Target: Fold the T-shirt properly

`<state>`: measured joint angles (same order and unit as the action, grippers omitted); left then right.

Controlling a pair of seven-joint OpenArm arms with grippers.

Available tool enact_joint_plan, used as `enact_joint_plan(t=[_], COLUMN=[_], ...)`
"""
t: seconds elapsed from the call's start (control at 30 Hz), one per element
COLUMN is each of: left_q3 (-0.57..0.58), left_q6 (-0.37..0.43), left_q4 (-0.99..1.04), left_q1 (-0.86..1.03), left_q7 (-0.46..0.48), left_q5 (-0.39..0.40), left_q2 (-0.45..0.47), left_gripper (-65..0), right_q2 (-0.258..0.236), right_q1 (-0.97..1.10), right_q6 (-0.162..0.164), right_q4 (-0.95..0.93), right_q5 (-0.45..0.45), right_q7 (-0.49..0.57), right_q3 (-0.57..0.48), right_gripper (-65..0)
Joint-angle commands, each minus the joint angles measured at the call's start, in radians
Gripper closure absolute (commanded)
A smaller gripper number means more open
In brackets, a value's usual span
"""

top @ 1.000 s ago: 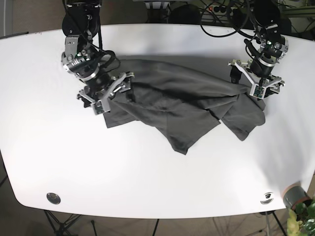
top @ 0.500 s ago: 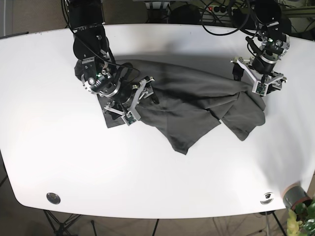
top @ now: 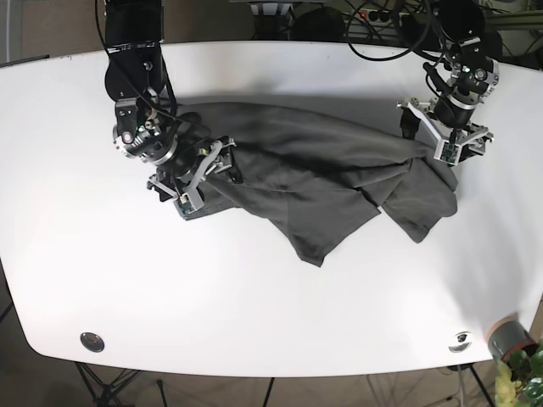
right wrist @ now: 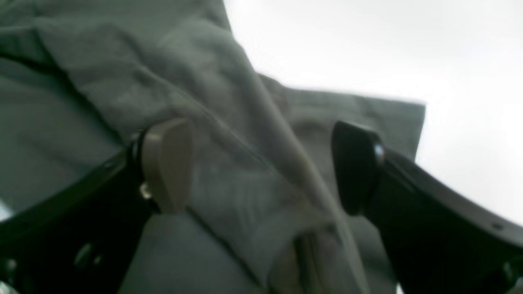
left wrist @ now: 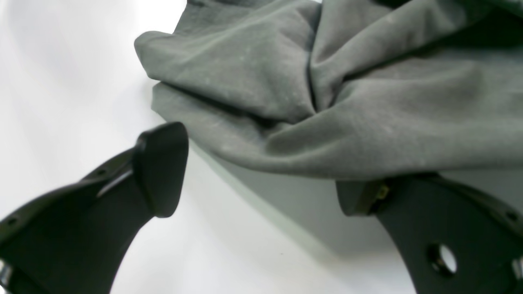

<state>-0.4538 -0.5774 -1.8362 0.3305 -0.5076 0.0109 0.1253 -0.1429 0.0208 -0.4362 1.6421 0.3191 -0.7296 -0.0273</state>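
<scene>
On the white table (top: 271,288), both spread hands, left hand (top: 445,140) and right hand (top: 197,179), meet the crumpled T-shirt (top: 314,182).

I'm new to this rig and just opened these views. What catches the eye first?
A dark grey T-shirt lies crumpled across the middle of the white table. The right gripper sits over its left edge, jaws open astride a fold. The left gripper hangs at the shirt's right end, also open.

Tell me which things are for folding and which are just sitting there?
For the job: T-shirt, left gripper, right gripper.
Just there: table, cables, small pot with a plant.
</scene>
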Motion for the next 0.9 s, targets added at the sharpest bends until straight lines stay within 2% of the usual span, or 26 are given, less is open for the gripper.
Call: enact_joint_plan(t=[0.0,0.17,0.67,0.87], left_q3=[-0.003,0.0,0.002,0.002], left_q6=[0.001,0.001,0.001,0.001], left_q4=[-0.015,-0.015,0.013,0.013], left_q1=[-0.006,-0.008,-0.009,-0.009], left_q7=[0.025,0.025,0.027,0.027], left_q5=[0.011,0.011,0.011,0.011], left_q2=[0.01,0.01,0.01,0.01], left_gripper=[-51.1,-51.1,-51.1,-51.1], right_q2=[-0.016,-0.05,-0.05,-0.056], right_q1=[-0.006,0.052,0.129,0.12], right_q6=[-0.017,-0.019,-0.019,-0.013], right_q4=[0.023,0.025,0.063,0.054], right_q5=[0.041,0.099,0.105,0.104], right_q7=[0.021,0.021,0.029,0.029], right_q3=[0.011,0.011,0.008,0.017], right_gripper=[-49.5,-49.5,-49.3,-42.2])
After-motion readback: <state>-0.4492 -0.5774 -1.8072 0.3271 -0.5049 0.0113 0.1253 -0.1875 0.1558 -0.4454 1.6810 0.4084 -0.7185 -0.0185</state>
